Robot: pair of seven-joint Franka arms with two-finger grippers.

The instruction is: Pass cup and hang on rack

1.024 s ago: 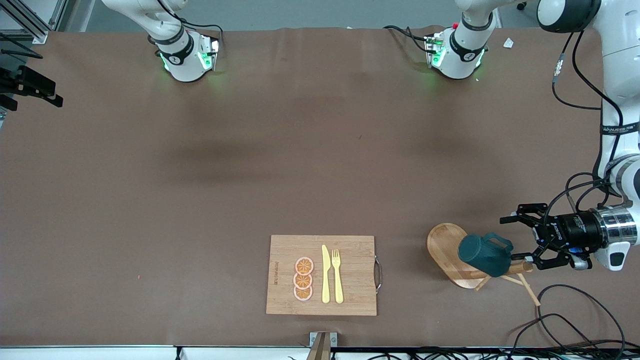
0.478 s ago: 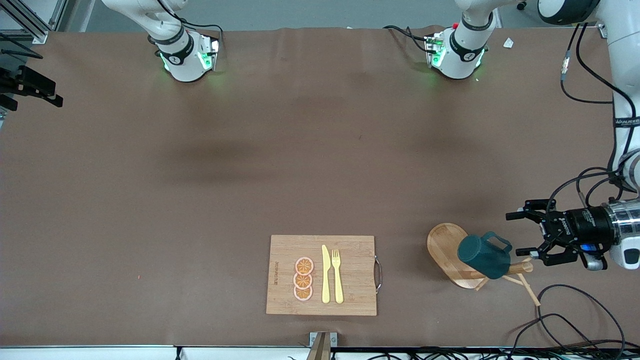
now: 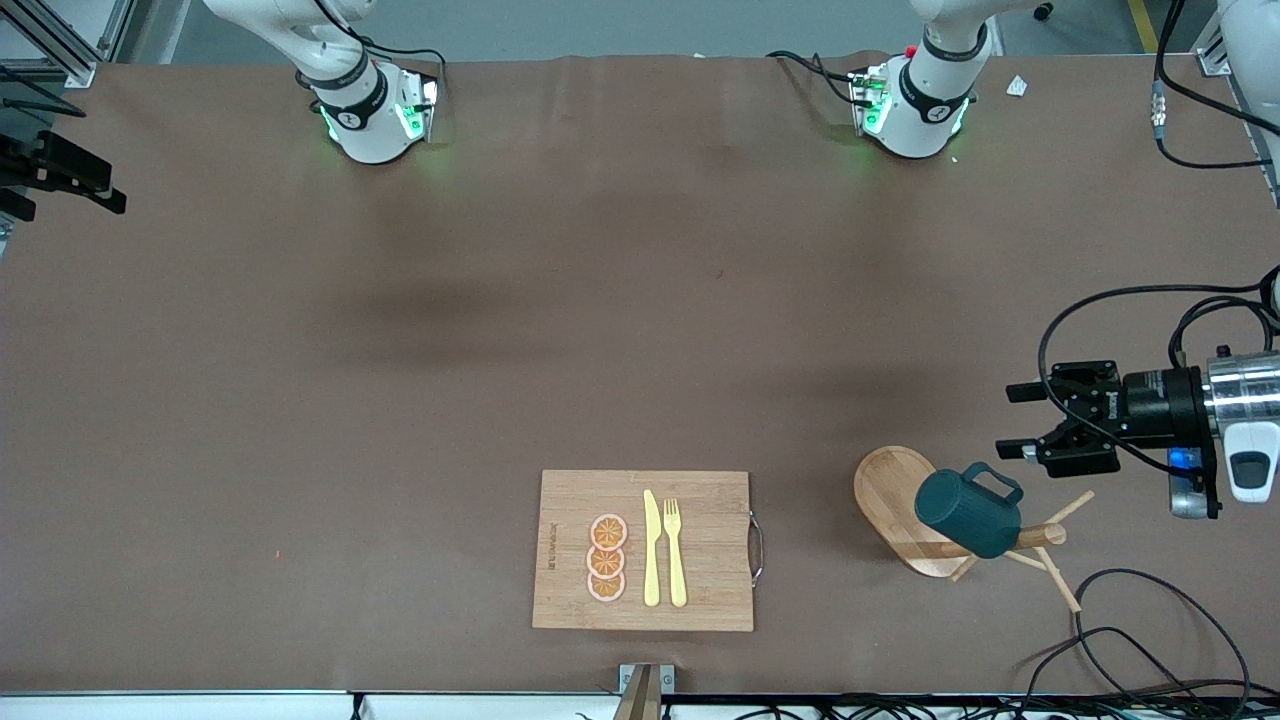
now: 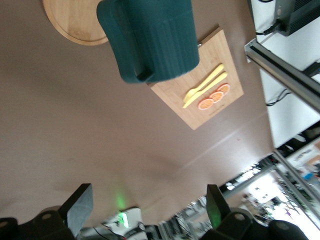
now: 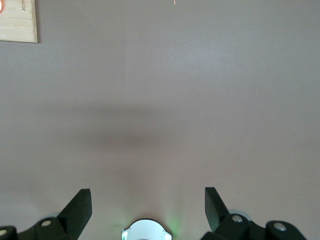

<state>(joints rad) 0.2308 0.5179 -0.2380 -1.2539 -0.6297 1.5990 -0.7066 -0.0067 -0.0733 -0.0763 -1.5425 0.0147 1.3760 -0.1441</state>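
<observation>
While I'm watching the feeds, the cup (image 3: pixel 968 513) is hanging on the rack (image 3: pixel 900 505), dark teal with the ribbed outside facing up at the front camera and its small loop handle poking out toward the left arm's end of the table. The rack's oval wooden base sits near that same end of the table, and a few thin pegs stick out from under the cup. From the left wrist view I see the cup (image 4: pixel 150 37) with the round base (image 4: pixel 75 22) just beside it, nothing touching the cup except the rack as far as I can tell. The left gripper (image 3: pixel 1018 421) hovers over bare table just beside the rack, fingers spread apart and holding nothing; in its own wrist view both fingertips (image 4: pixel 80 210) stand wide with nothing between them. Further toward the middle of the table there's a bamboo cutting board (image 3: pixel 560 500) with a metal handle, a yellow knife (image 3: pixel 651 548) and yellow fork (image 3: pixel 676 553) lying side by side on it, and three orange slices (image 3: pixel 607 558) stacked in a column beside the knife. The right gripper is at the far left edge of the front view, and its wrist camera shows its fingers (image 5: pixel 77 210) spread wide and empty over plain brown table (image 5: pixel 160 100), so that arm waits.
</observation>
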